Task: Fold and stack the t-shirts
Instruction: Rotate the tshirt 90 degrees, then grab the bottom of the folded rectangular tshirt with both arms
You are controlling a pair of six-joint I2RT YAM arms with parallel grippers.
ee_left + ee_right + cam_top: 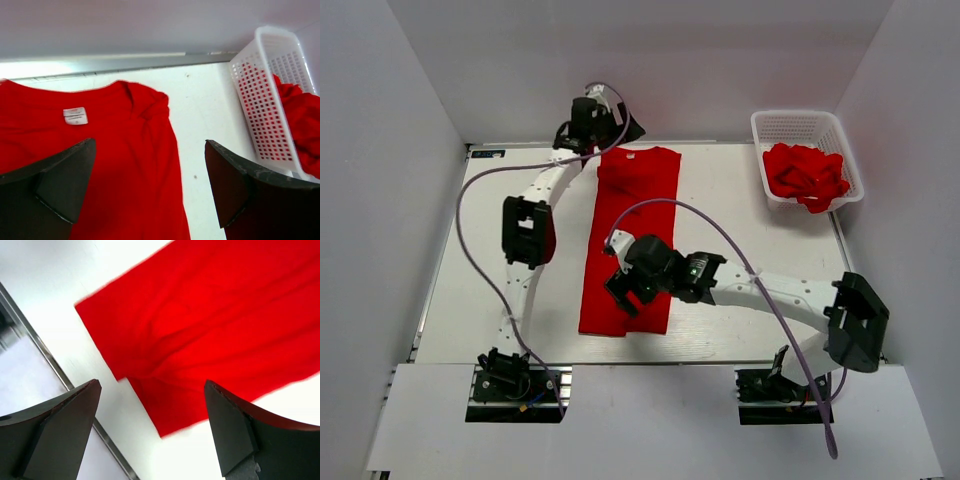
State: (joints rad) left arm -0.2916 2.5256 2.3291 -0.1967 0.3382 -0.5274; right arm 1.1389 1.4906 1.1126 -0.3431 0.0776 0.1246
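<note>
Currently shirt (630, 235) is running far edge to near; right gripper (623, 292) is hovering over near hem, left gripper (603, 128) over collar, both gaping, empty.

Overhead camera looks down on my whole table (740, 250); left wrist close on the collar of the t-shirt (640, 225), right wrist on its bottom corner.

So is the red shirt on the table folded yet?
Partly folded: the shirt lies flat as one long narrow strip, no sleeves sticking out.
</note>
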